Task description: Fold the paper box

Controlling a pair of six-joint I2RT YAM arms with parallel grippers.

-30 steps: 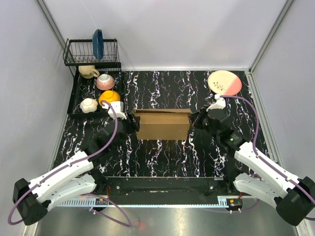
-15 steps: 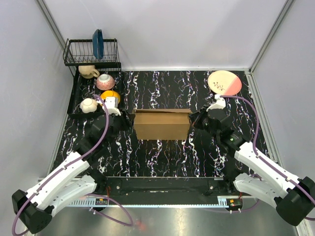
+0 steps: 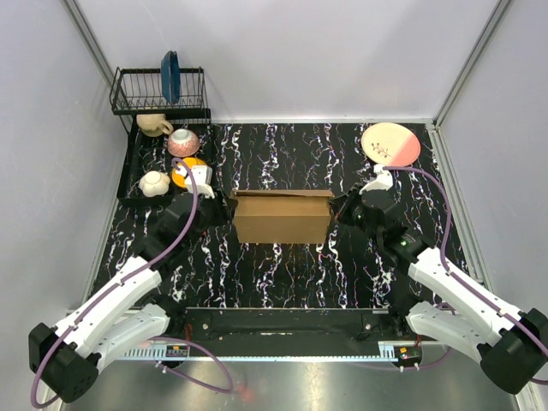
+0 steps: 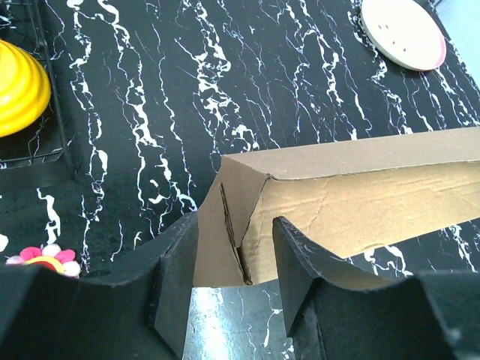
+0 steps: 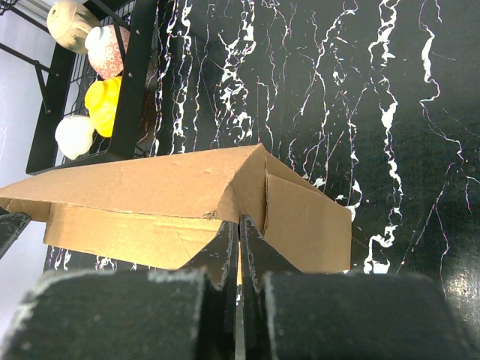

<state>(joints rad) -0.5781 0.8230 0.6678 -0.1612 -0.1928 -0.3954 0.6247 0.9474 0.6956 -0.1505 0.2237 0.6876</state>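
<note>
The brown cardboard paper box (image 3: 282,218) stands in the middle of the table, its top open. My left gripper (image 3: 224,211) is at the box's left end. In the left wrist view it is open (image 4: 236,262), and its fingers (image 4: 176,277) straddle the box's left corner (image 4: 240,225) without pinching it. My right gripper (image 3: 336,210) is at the box's right end. In the right wrist view it is shut (image 5: 240,240), pinching the edge of the box's right end wall (image 5: 300,217). A sliver of cardboard shows between the fingers.
A black dish rack (image 3: 158,90) with a blue plate (image 3: 170,75) stands at the back left. Below it sit a beige cup (image 3: 154,124), a pink bowl (image 3: 182,141), a yellow bowl (image 3: 184,167) and a white cup (image 3: 154,182). A pink-and-cream plate (image 3: 390,143) lies at the back right.
My left gripper drew back leftward off the box's left end, then came slightly back toward it. The left end flap still sticks out a little. The right arm has not moved.
</note>
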